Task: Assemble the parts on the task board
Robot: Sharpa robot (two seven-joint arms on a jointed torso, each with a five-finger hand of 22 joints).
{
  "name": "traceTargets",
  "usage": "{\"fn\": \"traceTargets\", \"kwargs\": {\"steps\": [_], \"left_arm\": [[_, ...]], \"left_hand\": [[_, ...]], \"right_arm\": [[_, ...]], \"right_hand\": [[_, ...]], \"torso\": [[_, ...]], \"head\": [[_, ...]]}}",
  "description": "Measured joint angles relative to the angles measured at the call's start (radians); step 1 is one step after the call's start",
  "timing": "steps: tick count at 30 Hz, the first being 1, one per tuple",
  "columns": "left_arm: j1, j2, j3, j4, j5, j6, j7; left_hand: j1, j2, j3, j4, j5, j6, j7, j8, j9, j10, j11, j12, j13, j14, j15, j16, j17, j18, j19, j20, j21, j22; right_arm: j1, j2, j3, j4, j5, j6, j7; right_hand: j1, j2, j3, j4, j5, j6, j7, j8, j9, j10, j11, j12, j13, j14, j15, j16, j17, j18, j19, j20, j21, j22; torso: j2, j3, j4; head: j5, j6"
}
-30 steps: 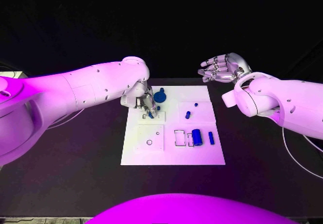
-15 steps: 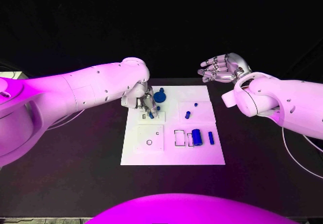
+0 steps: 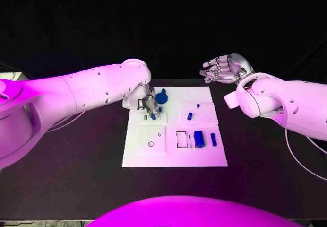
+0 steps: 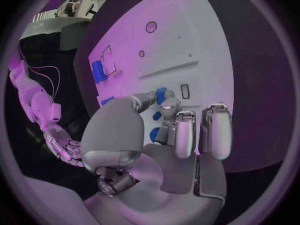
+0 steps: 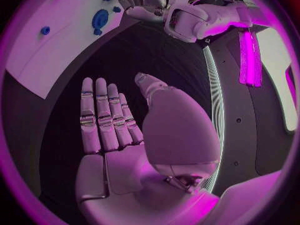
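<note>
Left hand (image 3: 144,103) pinches a small blue part (image 3: 153,116) over the white task board (image 3: 175,156); right hand (image 3: 223,69) spread, holding nothing.

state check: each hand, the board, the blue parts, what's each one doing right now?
left hand: down on the task board's far left corner, fingertips pinching a small blue part
right hand: raised beyond the board, fingers apart, holding nothing
task board: flat on the table
round blue part: on the board beside the left hand
blue cylinder: lying on the board's near right area
</note>
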Motion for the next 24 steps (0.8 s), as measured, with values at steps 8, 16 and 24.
{"fn": "traceTargets", "kwargs": {"steps": [8,16,24], "left_arm": [[0.0,-0.015,0.0,0.025,-0.011,-0.02,0.004],[-0.005,-0.05,0.008,0.079,-0.021,-0.059,0.008],[-0.008,-0.081,0.011,0.132,-0.031,-0.118,0.011]], "left_hand": [[0.0,0.0,0.0,0.0,0.0,0.0,0.0,-0.001,0.003,0.004,-0.004,0.001,0.003,0.0,0.0,0.0,0.0,0.0,0.0,0.0,0.004,0.0],[-0.011,0.002,0.003,0.003,0.0,0.005,-0.005,0.004,0.005,0.013,-0.006,0.007,0.007,0.0,0.0,0.0,0.0,0.0,0.0,0.0,0.012,0.0],[-0.021,-0.005,0.039,-0.027,-0.001,0.005,-0.005,0.004,0.007,0.02,-0.006,0.012,0.012,0.0,0.0,0.0,0.0,0.0,0.0,0.0,0.016,0.0]], "right_arm": [[0.0,-0.001,0.0,0.0,0.0,0.001,0.0],[0.0,-0.003,0.0,0.0,0.0,0.001,0.0],[0.0,-0.005,0.0,-0.001,0.0,0.002,0.0]], "right_hand": [[0.0,0.0,0.0,0.0,0.0,0.0,0.0,0.0,0.0,0.0,0.0,0.0,0.0,0.0,0.0,0.0,0.0,0.0,0.0,0.0,0.0,0.0],[0.0,0.0,0.0,0.0,0.0,0.0,0.0,0.0,0.0,0.0,0.0,0.0,0.0,0.0,0.0,0.0,0.0,0.0,0.0,0.0,0.0,-0.001],[0.0,0.0,0.0,0.0,0.0,0.0,0.0,0.0,-0.001,0.0,0.0,0.0,-0.003,0.0,0.0,0.0,-0.001,0.0,0.0,0.0,0.0,-0.003]], "torso": [[0.0,-0.0001,0.0],[0.0,-0.0002,0.001],[-0.001,-0.0007,0.0012]], "head": [[0.0,0.0],[-0.001,-0.002],[-0.002,-0.003]]}}
